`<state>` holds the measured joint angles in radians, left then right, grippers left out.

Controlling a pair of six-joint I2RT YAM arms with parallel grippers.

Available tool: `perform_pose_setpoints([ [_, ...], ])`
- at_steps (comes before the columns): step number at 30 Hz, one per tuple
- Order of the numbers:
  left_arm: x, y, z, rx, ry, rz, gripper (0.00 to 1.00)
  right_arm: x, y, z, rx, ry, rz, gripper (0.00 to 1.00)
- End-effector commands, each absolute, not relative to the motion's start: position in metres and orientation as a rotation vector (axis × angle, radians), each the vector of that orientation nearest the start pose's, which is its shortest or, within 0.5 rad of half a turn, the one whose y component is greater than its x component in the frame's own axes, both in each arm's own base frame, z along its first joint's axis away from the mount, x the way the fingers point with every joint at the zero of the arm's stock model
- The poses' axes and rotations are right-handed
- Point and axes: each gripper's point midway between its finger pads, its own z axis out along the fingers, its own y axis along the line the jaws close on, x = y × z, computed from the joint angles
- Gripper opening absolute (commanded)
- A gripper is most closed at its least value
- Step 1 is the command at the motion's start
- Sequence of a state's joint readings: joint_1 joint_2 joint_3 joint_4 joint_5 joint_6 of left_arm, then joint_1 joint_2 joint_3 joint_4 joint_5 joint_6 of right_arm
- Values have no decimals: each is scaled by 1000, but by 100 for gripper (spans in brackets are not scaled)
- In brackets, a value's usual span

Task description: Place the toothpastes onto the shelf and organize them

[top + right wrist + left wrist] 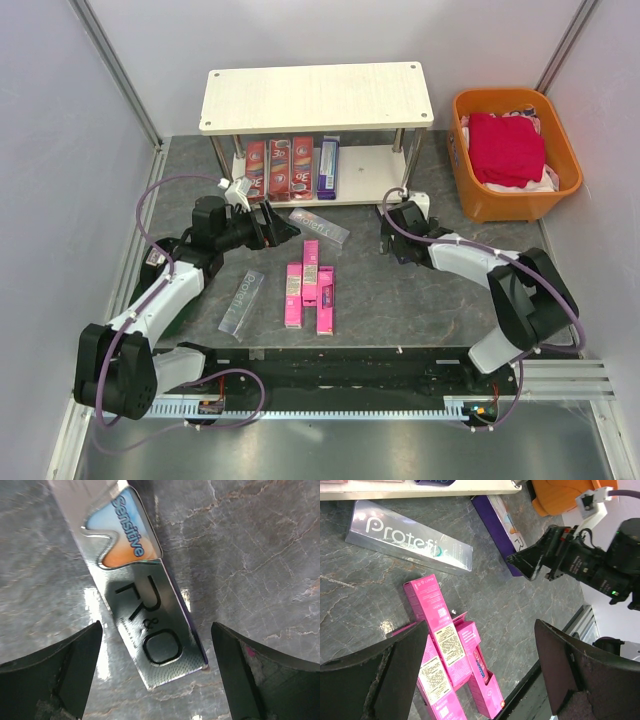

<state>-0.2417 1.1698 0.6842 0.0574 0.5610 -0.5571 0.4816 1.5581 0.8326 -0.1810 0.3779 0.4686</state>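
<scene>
Both gape wide and empty: the left claw (480, 630) hangs over the pink cartons (442, 640) on the counter (530, 600), while the right claw (156, 630) straddles a silvery Sensitive carton (135, 580) lying clear of its fingers.

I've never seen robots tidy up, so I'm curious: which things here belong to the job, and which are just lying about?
Job: cream two-tier wooden shelf; three red cartons and a purple carton on its lower board; three bright pink cartons, two silver-grey cartons and a silvery "Sensitive" carton on the table.
Lying about: orange plastic basket holding red cloth.
</scene>
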Motion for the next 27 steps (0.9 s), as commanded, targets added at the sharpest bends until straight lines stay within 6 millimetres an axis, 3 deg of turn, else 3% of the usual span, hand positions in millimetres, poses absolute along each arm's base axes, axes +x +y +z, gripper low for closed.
perform_pose_setpoints([
  [1,301,-191,186,86,2043,-1077,94,361,123,50,146,2342,-84,98],
  [6,300,-191,187,86,2041,-1082,94,357,127,34,126,2376,-58,90],
  [7,300,-191,187,85,2041,-1081,94,358,130,32,118,2378,-29,73],
  [8,299,-191,187,84,2040,-1082,94,356,132,31,110,2384,-21,65],
  [10,299,-191,188,87,2039,-1084,94,353,135,28,101,2393,11,56],
  [19,300,-197,193,91,2025,-1130,94,339,141,43,65,2372,113,36],
  [27,301,-203,196,93,2015,-1190,94,323,161,62,1,2352,203,28],
])
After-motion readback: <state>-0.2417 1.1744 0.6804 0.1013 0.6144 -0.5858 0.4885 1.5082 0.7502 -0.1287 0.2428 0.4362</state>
